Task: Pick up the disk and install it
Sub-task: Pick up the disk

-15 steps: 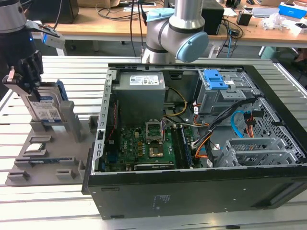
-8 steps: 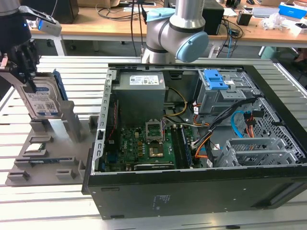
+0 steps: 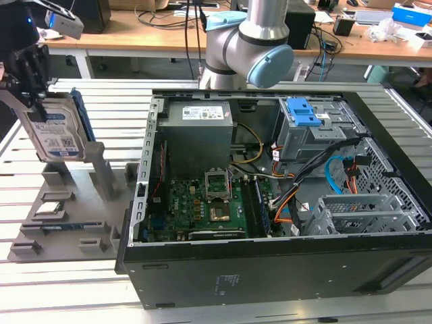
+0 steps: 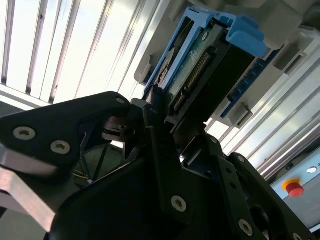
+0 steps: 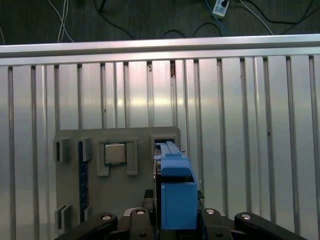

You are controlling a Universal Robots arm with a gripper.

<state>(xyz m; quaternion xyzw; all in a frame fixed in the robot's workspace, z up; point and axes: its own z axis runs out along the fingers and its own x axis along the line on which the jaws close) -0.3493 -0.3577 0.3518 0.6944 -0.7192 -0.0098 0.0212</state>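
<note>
The tool (image 3: pixel 32 91) is clenched on the disk (image 3: pixel 57 135), holding it upright above the grey holder (image 3: pixel 67 223) on the tabletop (image 3: pixel 81 297), beside the open computer case (image 3: pixel 270 277).

From a high spot in front of the open computer case (image 3: pixel 270 202), the exterior view looks down across the slatted table (image 3: pixel 67 297) toward the arm (image 3: pixel 250 47). It sees the gripper (image 3: pixel 32 81) from a distance. The first wrist view sits just above the gripper (image 5: pixel 175 222) and faces straight down past the disk (image 5: pixel 176 195) it grips, onto the grey fixture (image 5: pixel 117 200) beneath. The second wrist view peers along the gripper (image 4: pixel 170 130) at very close range. All three views share the disk and the table slats.
</note>
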